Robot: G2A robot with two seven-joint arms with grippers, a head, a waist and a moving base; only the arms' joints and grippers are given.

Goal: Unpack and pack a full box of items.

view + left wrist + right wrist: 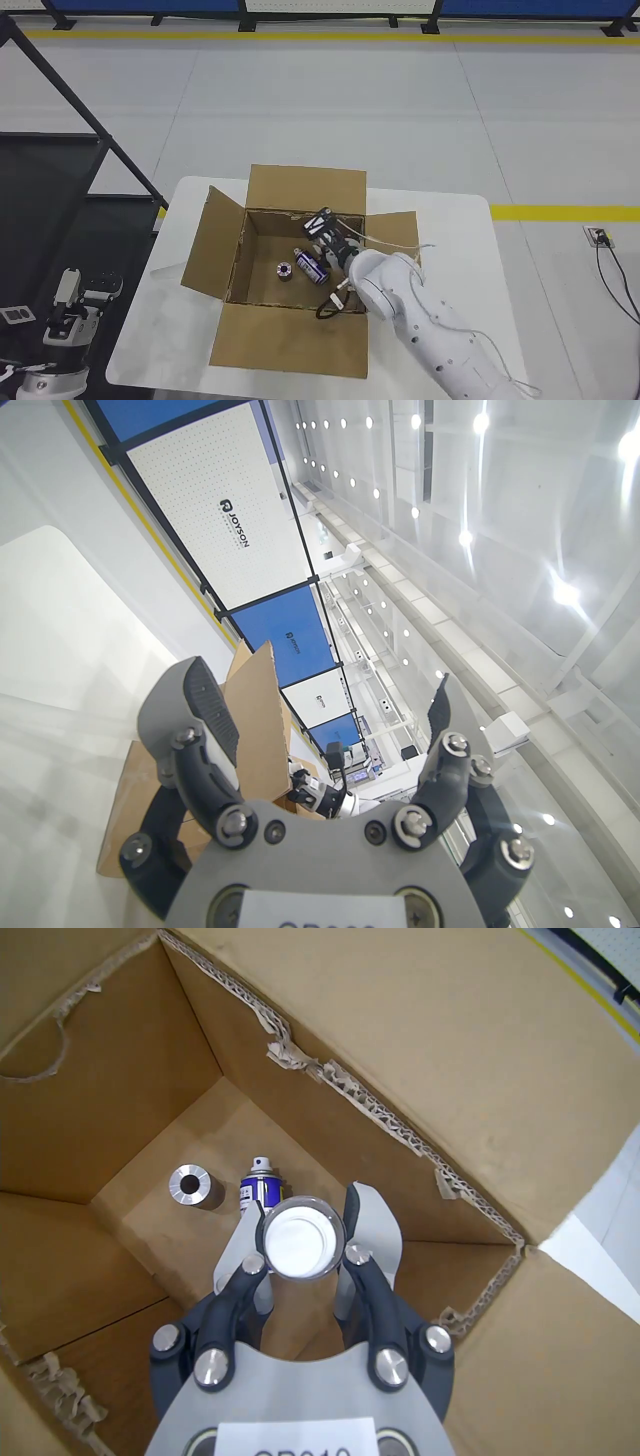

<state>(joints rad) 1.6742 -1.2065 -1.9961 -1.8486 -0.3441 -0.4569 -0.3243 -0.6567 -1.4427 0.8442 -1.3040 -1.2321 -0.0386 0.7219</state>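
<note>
Presently the right gripper [305,1206] sits inside the open cardboard box [305,188], its fingers closed narrowly on a clear round jar [303,1244] with a white top. It holds the jar above the box floor, towards the right wall.

On the floor beyond the jar rest a metal cylinder [195,1186] with a bored centre and a blue spray can [261,1183] with a white nozzle. The two are just beside each other, the cylinder to the left. The can's label carries white and yellow print too small to make out.

All four box flaps are folded outward, and the inner walls show torn corrugated edges close around the right arm. The box stands on a white table [450,230].

The left gripper [320,700] is off the table's near left corner, well apart from the box. It points upward with its fingers spread wide and nothing between them. Beyond it, blue and white wall panels [225,525] bear a small logo with lettering.
</note>
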